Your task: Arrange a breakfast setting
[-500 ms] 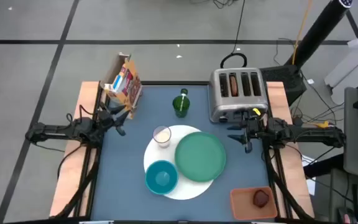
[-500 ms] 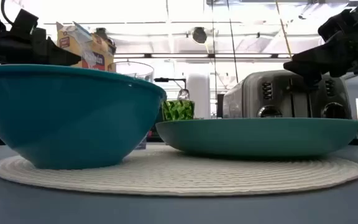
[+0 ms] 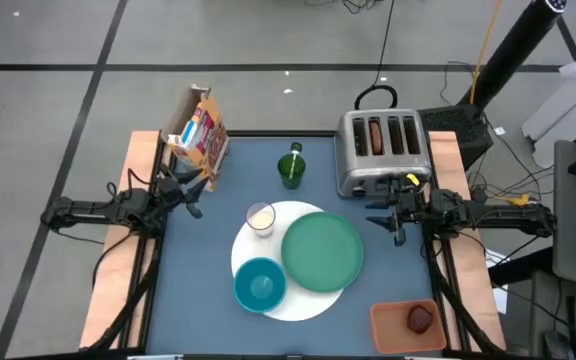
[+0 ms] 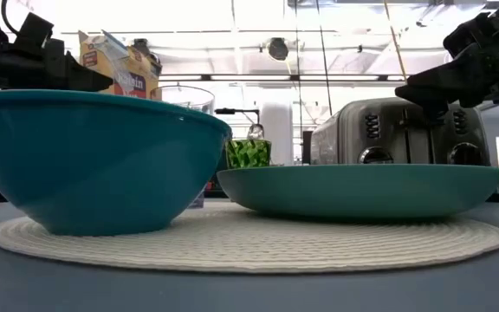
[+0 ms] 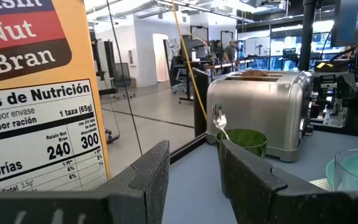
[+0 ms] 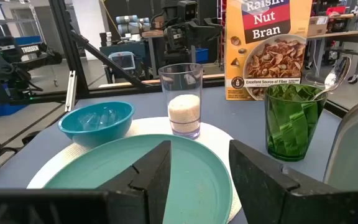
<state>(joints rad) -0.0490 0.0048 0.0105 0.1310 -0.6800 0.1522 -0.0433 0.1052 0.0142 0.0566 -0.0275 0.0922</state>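
A white round disc (image 3: 298, 300) lies mid-table and bears the green plate (image 3: 322, 251), the teal bowl (image 3: 260, 282) and the clear glass (image 3: 260, 218) with milk. A spoon (image 6: 336, 76) stands in a green cup (image 3: 291, 168). A brown bagel (image 3: 377, 137) sits in a toaster slot (image 3: 383, 150). The dark-red fruit (image 3: 421, 318) lies in an orange tray. My left gripper (image 3: 194, 197) is open and empty at the table's left, beside the cereal box (image 3: 200, 135). My right gripper (image 3: 383, 215) is open and empty at the right, in front of the toaster.
The cereal box stands at the far left, the green cup at the far middle, the toaster at the far right. The orange tray (image 3: 388, 322) sits at the near right corner. People show in the room beyond the table.
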